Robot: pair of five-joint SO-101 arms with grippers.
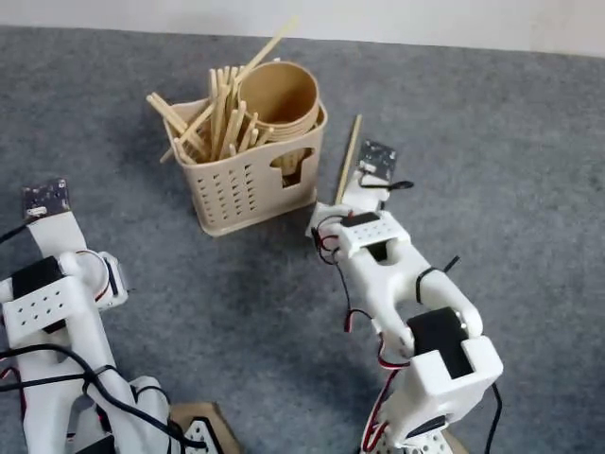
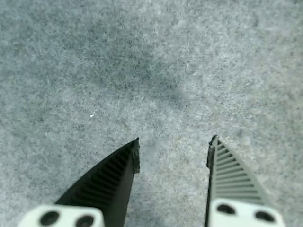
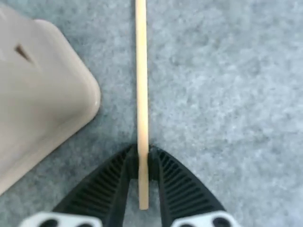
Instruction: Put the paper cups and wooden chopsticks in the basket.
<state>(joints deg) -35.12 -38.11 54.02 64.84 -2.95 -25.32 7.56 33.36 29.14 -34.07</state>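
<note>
Right wrist view: right pincer (image 3: 141,152) clamps a chopstick (image 3: 140,71) beside the basket (image 3: 47,90); left pincer (image 2: 175,140) gapes.

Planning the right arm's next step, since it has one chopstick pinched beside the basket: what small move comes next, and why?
Probably raise the right end effector so the chopstick clears the rim of the basket: it is shut on the stick, which is outside, beside the wall.

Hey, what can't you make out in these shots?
- High view: how many paper cups are nested; the basket wall hides them.
- Right wrist view: the far end of the held chopstick, cut off by the edge.
- High view: its lower end, hidden behind the right arm.
</note>
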